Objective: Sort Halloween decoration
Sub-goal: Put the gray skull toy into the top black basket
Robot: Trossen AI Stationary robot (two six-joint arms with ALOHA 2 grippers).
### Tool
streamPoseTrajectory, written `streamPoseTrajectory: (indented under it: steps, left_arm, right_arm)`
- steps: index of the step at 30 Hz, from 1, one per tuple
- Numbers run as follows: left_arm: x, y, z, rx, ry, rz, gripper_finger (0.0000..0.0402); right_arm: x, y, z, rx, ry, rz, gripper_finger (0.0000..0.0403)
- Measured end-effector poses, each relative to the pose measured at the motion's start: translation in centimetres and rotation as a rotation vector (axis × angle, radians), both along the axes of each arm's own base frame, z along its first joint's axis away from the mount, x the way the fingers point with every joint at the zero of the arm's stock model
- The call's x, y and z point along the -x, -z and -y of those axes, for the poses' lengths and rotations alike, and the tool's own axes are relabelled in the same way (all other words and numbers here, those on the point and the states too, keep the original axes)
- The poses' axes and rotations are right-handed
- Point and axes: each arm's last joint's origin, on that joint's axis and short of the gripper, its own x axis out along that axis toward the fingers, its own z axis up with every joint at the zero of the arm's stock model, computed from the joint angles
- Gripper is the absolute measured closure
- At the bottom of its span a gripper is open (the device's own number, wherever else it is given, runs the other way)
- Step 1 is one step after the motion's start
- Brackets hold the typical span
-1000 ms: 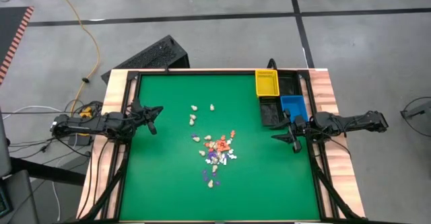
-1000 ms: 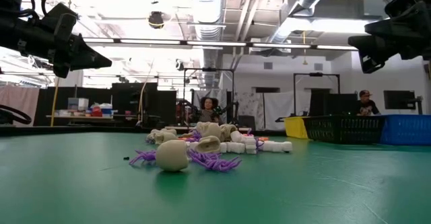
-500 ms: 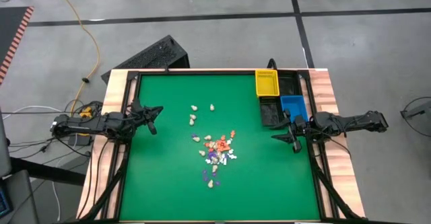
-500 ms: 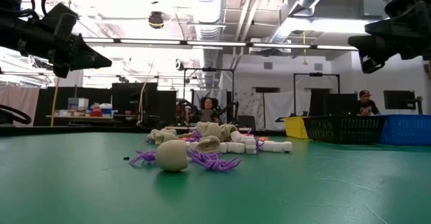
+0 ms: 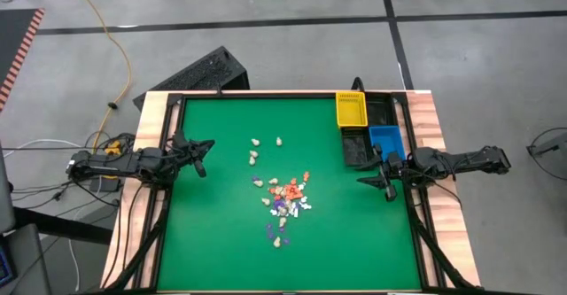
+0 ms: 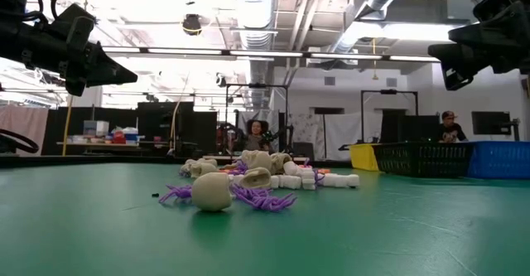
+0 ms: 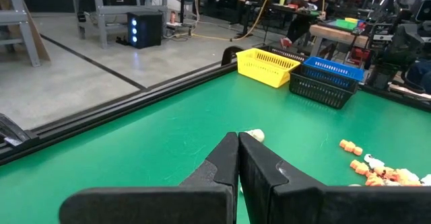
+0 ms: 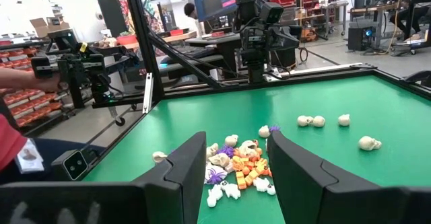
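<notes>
The Halloween decoration [image 5: 283, 202] is a scatter of tiny cream, orange and purple trinkets lying on the green table's middle, and it also shows as a pile [image 6: 252, 181] in the low view. A few cream pieces [image 5: 255, 143] lie apart toward the far side. My left gripper [image 5: 204, 156] hovers shut at the table's left edge, pointing level toward the pile [image 7: 377, 173]. My right gripper [image 5: 368, 178] hovers open at the right edge, also level, with the pile [image 8: 236, 163] ahead of its fingers. Neither gripper touches anything.
A yellow bin [image 5: 351, 109], a black bin [image 5: 358, 146] and a blue bin [image 5: 385, 140] stand at the far right of the table. Bare green mat [image 5: 221, 242] surrounds the pile. People show in the room beyond, and a red sleeve [image 8: 10, 143] is near the table.
</notes>
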Motion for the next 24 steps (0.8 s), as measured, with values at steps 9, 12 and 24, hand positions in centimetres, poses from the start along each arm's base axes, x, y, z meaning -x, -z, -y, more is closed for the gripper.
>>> streamPoseTrajectory:
  steps: [9, 12, 24]
  left_arm:
    - [0.0, 0.0, 0.0, 0.000, 0.000, 0.000, 0.0401]
    - [0.0, 0.0, 0.0, 0.000, 0.000, 0.000, 0.0401]
    - [0.0, -0.1, 0.0, -0.066, -0.013, -0.040, 0.0401]
  right_arm:
    - [0.0, -0.3, 0.1, 0.010, 0.009, 0.028, 0.0225]
    - [0.1, -1.3, 0.1, -0.092, 0.003, 0.123, 0.0225]
    - [1.5, -5.0, 0.5, -0.510, -0.033, 0.514, 0.0225]
